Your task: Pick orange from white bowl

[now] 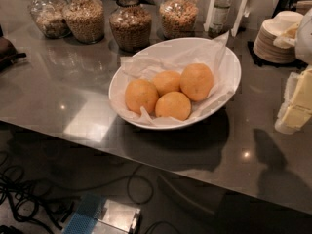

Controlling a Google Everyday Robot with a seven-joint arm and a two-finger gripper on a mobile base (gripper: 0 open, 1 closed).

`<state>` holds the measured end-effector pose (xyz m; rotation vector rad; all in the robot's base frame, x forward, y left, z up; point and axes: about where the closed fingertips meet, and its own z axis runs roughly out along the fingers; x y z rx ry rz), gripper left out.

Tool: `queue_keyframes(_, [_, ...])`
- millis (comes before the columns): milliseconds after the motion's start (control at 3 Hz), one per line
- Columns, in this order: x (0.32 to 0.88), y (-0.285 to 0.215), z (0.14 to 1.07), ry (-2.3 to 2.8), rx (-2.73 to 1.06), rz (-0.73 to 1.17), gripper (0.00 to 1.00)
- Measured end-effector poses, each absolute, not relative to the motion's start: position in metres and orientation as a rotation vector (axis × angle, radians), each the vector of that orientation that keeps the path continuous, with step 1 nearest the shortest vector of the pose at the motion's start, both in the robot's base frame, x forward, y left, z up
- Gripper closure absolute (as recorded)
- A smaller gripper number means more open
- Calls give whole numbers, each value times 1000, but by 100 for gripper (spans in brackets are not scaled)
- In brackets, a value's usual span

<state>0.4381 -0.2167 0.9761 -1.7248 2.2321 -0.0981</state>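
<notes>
The white bowl (232,62) stands in the middle of the grey counter, lined with crinkled white paper. Four oranges lie in it. The largest, slightly oval orange (197,81) is at the right, leaning toward the rim. Three smaller oranges lie beside it: one at the left (141,95), one at the back (167,81) and one at the front (173,106). My gripper (296,110), pale yellow and white, is at the right edge of the view. It hangs above the counter to the right of the bowl, apart from it, with nothing in it that I can see.
Several glass jars of nuts and grains (130,26) and a bottle (219,9) line the back of the counter. A stack of small white dishes (273,40) stands at the back right. The counter's front edge runs diagonally; cables (29,199) and a box (105,216) lie on the floor below.
</notes>
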Motion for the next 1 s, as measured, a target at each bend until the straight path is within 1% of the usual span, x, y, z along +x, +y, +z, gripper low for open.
queue_keyframes(667, [441,-209,985,2200,-1728,-110,0])
queue_keyframes(1000, [446,-187,1011,2145,-1771,-143,0])
